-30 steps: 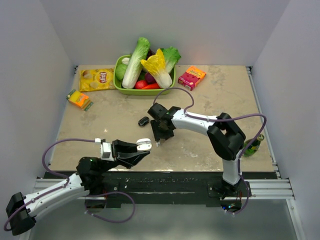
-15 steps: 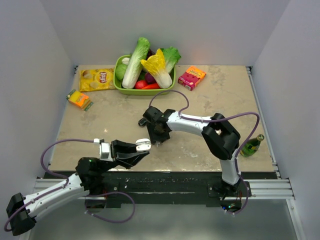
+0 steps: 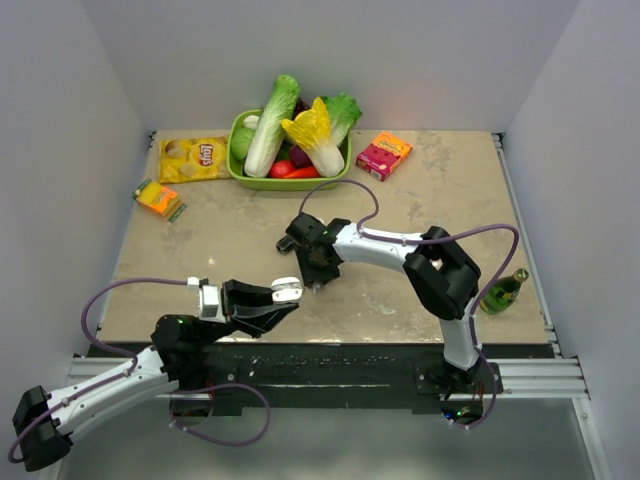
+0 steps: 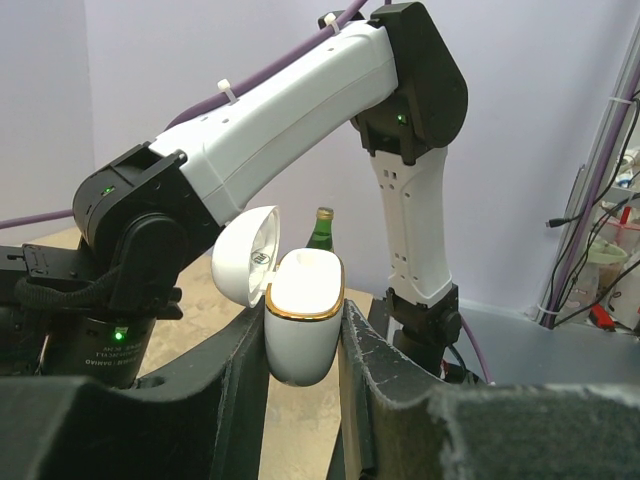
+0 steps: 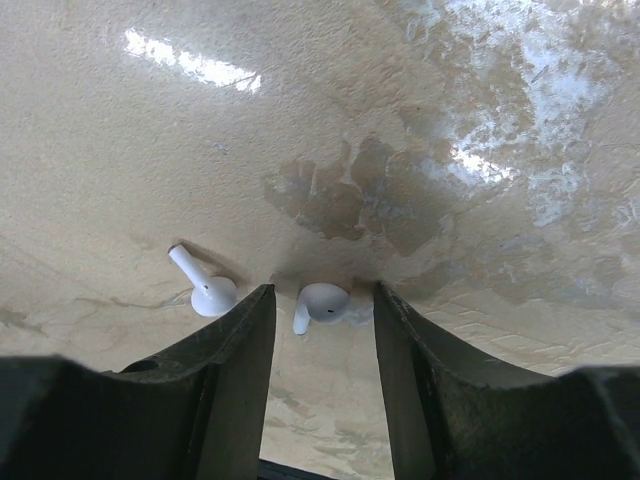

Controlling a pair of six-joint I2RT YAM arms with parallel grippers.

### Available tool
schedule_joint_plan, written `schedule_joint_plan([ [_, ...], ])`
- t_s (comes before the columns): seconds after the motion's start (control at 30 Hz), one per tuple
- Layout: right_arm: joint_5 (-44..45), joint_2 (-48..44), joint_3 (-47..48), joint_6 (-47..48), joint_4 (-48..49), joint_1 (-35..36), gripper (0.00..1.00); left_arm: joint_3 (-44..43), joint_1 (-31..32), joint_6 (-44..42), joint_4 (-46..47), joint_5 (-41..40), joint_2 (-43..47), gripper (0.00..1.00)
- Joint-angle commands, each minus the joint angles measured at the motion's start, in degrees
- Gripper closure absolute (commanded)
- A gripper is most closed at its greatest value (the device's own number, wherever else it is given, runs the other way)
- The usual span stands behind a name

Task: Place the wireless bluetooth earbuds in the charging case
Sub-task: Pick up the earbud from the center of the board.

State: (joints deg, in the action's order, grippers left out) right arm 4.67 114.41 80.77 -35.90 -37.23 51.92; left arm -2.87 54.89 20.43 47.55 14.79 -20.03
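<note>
White charging case (image 4: 303, 330), gold rim; white earbuds (image 5: 322, 300); mottled beige table (image 5: 420, 120); green bottle (image 3: 505, 290); yellow chip bag (image 3: 192, 158).

Mottled beige table (image 3: 430, 180).
Far edge: green bowl (image 3: 290, 183) of vegetables (image 3: 275, 125), Lay's chip bag (image 3: 193, 158), pink box (image 3: 384, 155).
Left edge: orange packet (image 3: 159, 198).
Right edge: green bottle (image 3: 503, 291).
Middle: white earbud (image 5: 320, 302), second earbud (image 5: 205, 289) just beside it.

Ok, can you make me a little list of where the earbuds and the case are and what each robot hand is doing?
left gripper: shut on the charging case, holding it up
charging case: lid flipped open
right gripper: open, down at the table
first earbud: lying on the table between the right fingers, not gripped
second earbud: on the table just outside those fingers
</note>
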Motion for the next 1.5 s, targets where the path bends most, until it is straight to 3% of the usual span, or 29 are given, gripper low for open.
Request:
schedule_joint_plan([
  [0.0,4.03,0.29,-0.79,-1.28,-0.56,0.46,0.53,10.08,0.39,0.58,2.99,-0.02,-0.18,1.00],
  [0.43,5.97,1.61,-3.60,-2.60,0.93,2.31,0.54,10.26,0.48,0.93,2.37,0.33,0.17,1.00],
  [0.6,7.37,1.60,-4.57,-4.09,0.85,3.09,0.62,10.26,0.48,0.93,2.02,0.07,0.61,1.00],
  [0.73,8.25,2.13,-4.83,-5.06,1.02,3.98,0.62,10.26,0.48,1.11,2.11,0.07,0.70,1.00],
  [1.47,9.48,-1.99,-11.07,-8.31,2.34,4.86,0.50,10.17,0.57,1.55,1.67,0.77,1.13,1.00],
])
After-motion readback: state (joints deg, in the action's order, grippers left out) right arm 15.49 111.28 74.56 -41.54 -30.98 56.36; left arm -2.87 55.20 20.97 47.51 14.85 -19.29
